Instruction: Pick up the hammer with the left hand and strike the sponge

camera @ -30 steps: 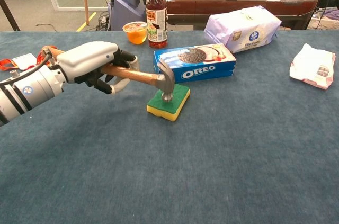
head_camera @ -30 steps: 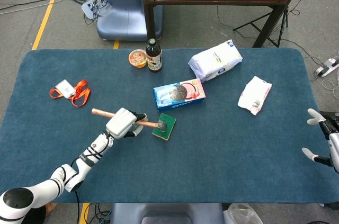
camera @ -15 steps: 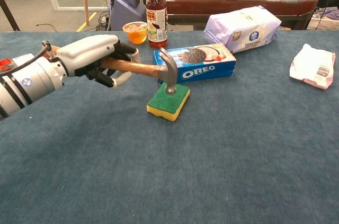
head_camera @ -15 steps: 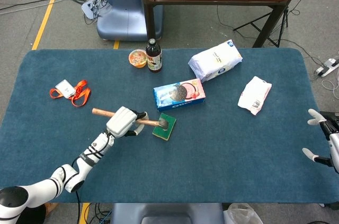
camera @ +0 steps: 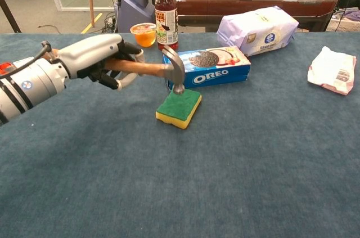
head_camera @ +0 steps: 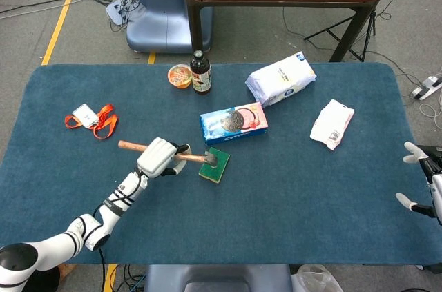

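Observation:
My left hand point(camera: 101, 58) point(head_camera: 157, 157) grips the wooden handle of the hammer point(camera: 151, 69) point(head_camera: 197, 158), holding it roughly level. Its steel head point(camera: 175, 71) hangs just above the green top of the yellow-and-green sponge point(camera: 179, 108) point(head_camera: 215, 168), with a small gap showing in the chest view. The handle's butt end sticks out behind the hand in the head view. My right hand point(head_camera: 423, 180) is at the table's far right edge with fingers spread and nothing in it.
A blue Oreo box point(camera: 209, 66) lies right behind the sponge. A dark bottle point(camera: 167, 10) and a small orange cup point(camera: 143, 34) stand further back. A white bag point(camera: 257, 25), a crumpled packet point(camera: 331, 69) and an orange lanyard with a card point(head_camera: 91, 119) lie around.
The hammer head has risen off the sponge: a second ago it rested on the green top, now it hangs above. My left hand has lifted slightly. The right hand has stayed put.

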